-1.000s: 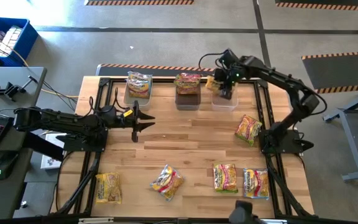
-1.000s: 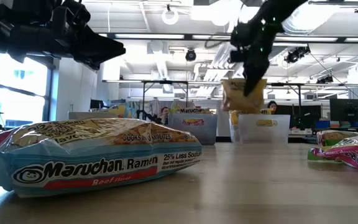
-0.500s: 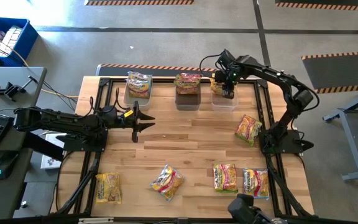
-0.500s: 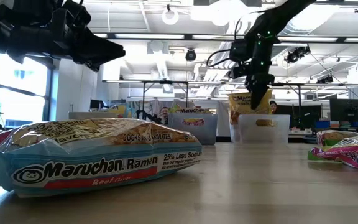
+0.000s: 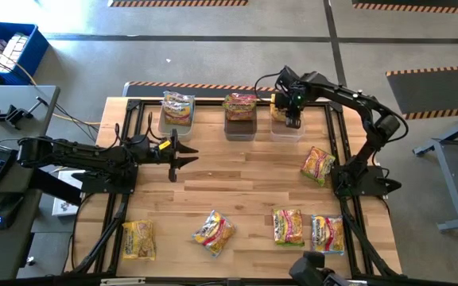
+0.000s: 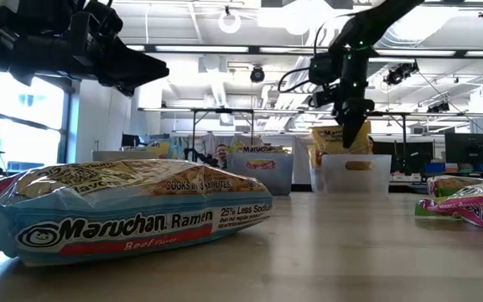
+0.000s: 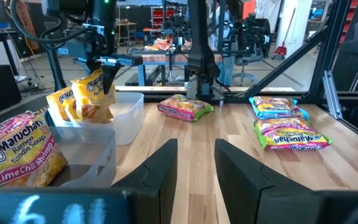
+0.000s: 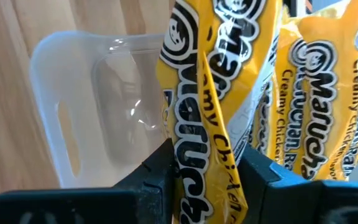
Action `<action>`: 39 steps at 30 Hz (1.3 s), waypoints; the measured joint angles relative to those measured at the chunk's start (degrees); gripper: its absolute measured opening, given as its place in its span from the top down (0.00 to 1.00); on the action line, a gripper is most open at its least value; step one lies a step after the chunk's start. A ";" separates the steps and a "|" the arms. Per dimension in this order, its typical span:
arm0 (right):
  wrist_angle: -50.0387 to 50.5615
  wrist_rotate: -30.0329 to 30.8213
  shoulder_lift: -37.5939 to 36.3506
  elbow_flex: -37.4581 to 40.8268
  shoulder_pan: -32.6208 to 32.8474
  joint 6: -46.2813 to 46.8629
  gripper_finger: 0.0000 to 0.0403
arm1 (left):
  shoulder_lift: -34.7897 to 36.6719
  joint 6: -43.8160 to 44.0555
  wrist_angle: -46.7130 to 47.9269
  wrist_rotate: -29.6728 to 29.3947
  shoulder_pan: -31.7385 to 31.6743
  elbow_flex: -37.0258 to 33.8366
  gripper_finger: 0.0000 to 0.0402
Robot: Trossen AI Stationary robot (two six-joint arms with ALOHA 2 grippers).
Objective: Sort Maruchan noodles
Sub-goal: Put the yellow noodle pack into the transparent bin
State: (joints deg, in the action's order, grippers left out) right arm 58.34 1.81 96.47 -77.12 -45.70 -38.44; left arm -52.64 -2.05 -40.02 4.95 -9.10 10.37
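My right gripper stands over the clear tub at the table's far right, shut on a yellow Maruchan noodle packet. The packet's lower part is down in the tub, beside another yellow packet that leans there. In the low view the held packet shows above the tub's rim. My left gripper waits level at the table's left, open, with nothing between its fingers. Other noodle packets fill the left tub and the dark middle tub. My right gripper pinches the yellow packet's upper end between its two fingers. The fingers come from above and point steeply down. The packet hangs below them, crumpled lengthwise, with its lower end inside the clear tub.
Loose packets lie on the wood: one right of centre, two near the front right, one front centre, one front left. Bare wood lies between the tubs and these packets.
My right gripper has sunk toward the clear tub and tipped further down, still shut on the packet. The packet has gone down with it, its lower end now inside the tub.
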 joint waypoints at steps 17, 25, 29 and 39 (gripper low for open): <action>-4.45 -1.46 -0.16 6.14 0.05 0.02 0.77 | 0.00 -0.08 1.23 -0.81 0.00 -0.02 0.75; -9.16 0.73 -0.17 8.66 0.07 0.02 0.71 | 0.00 -0.08 1.21 -0.53 0.00 -0.02 0.75; -9.37 1.55 -0.18 8.66 0.03 0.48 0.63 | 0.00 -0.08 1.18 -0.53 0.00 -0.02 0.75; -9.35 4.05 -0.21 8.66 0.12 3.54 0.50 | 0.00 0.10 1.17 -0.49 0.00 -0.02 0.75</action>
State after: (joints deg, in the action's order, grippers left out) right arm 48.99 5.87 96.27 -68.47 -45.58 -34.89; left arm -52.64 -1.96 -38.85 4.47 -9.10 10.35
